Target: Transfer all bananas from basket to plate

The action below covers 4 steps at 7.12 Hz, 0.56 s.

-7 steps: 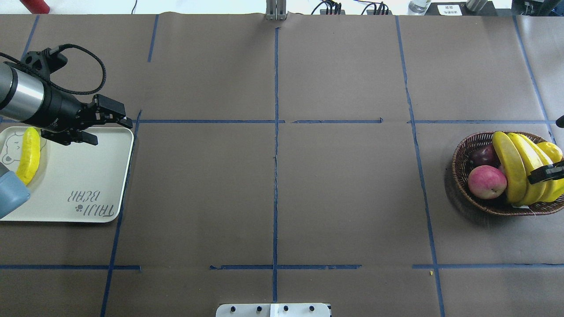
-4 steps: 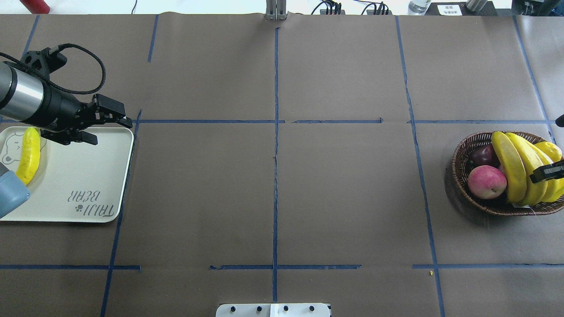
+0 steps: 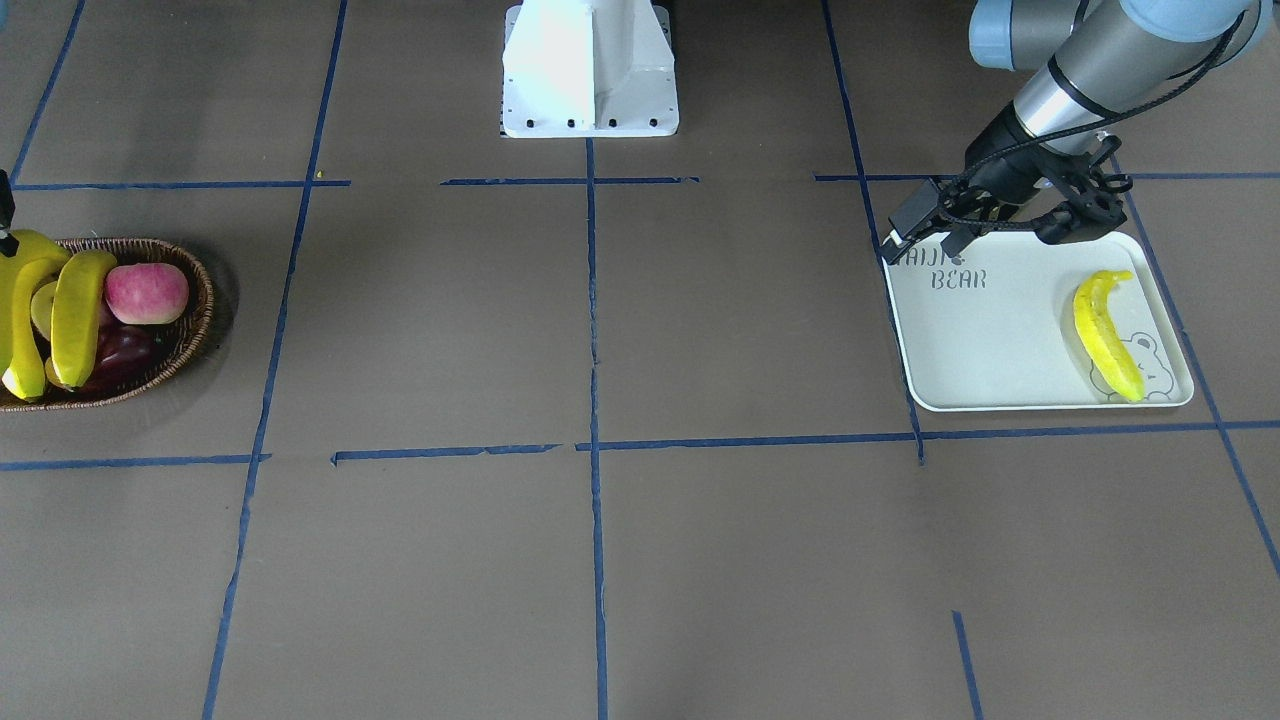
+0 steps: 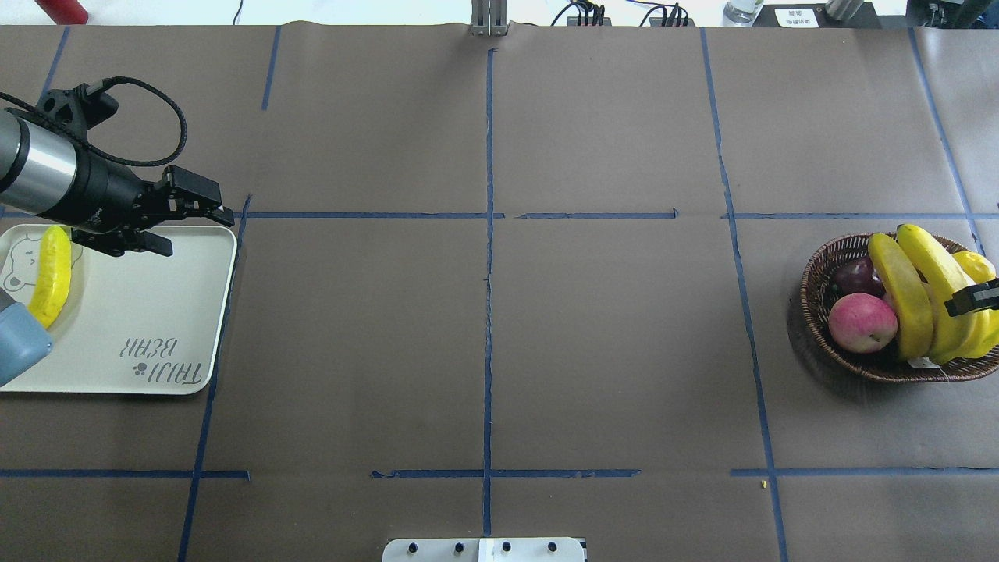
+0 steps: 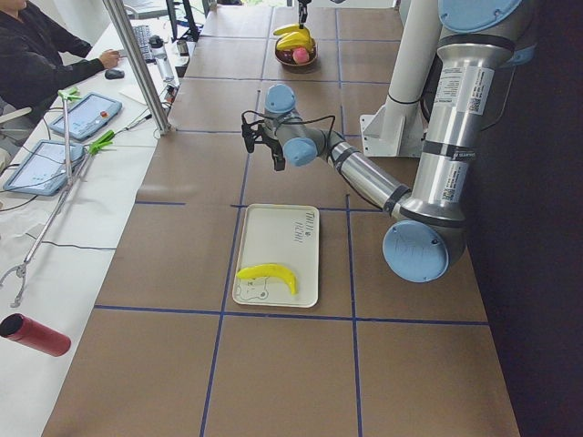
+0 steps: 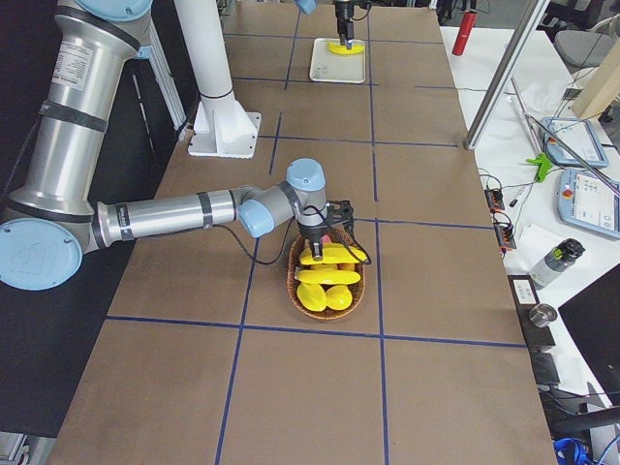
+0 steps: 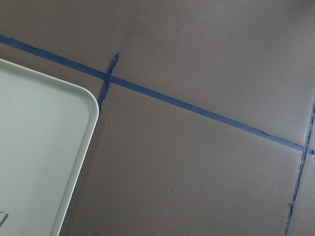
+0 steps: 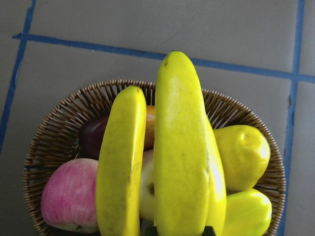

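One banana lies on the pale plate by its bear drawing; it also shows in the front view. My left gripper is open and empty, above the plate's far right corner. The wicker basket at the right holds three bananas. My right gripper is shut on the middle banana, which is tilted up out of the basket. In the right wrist view this banana stands between the fingertips, with another banana to its left and a third to its right.
A pink-red apple and a dark fruit lie in the basket's left half. The robot base stands at mid table on the robot's side. A metal post and cables sit at the far edge. An operator sits beyond it.
My right gripper has risen a little with the banana, whose far end has lifted and tilted up from the basket. The left arm has barely moved.
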Each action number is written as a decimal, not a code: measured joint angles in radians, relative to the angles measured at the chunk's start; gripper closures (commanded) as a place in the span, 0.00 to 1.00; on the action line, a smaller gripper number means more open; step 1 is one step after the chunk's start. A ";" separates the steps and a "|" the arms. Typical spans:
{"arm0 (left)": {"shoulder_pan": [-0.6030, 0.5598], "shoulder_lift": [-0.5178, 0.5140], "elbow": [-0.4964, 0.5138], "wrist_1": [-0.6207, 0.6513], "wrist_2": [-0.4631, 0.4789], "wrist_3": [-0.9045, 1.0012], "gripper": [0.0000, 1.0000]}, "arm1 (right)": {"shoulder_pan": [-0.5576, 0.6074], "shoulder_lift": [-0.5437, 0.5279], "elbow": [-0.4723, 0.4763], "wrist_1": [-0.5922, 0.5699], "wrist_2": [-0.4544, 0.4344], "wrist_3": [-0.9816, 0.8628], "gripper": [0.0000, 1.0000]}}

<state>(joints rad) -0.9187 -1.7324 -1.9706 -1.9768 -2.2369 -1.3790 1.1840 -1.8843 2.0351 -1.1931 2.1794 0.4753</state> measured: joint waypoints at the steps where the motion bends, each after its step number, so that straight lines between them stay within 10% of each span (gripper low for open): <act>1: 0.001 0.000 0.000 0.000 0.001 0.000 0.00 | 0.076 -0.009 0.030 -0.002 0.047 -0.045 1.00; 4: 0.008 -0.016 0.012 -0.002 0.008 0.001 0.00 | 0.140 0.134 0.007 0.001 0.243 0.016 0.99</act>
<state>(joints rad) -0.9110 -1.7486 -1.9590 -1.9787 -2.2285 -1.3783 1.3244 -1.7501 2.0426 -1.1919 2.4228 0.4917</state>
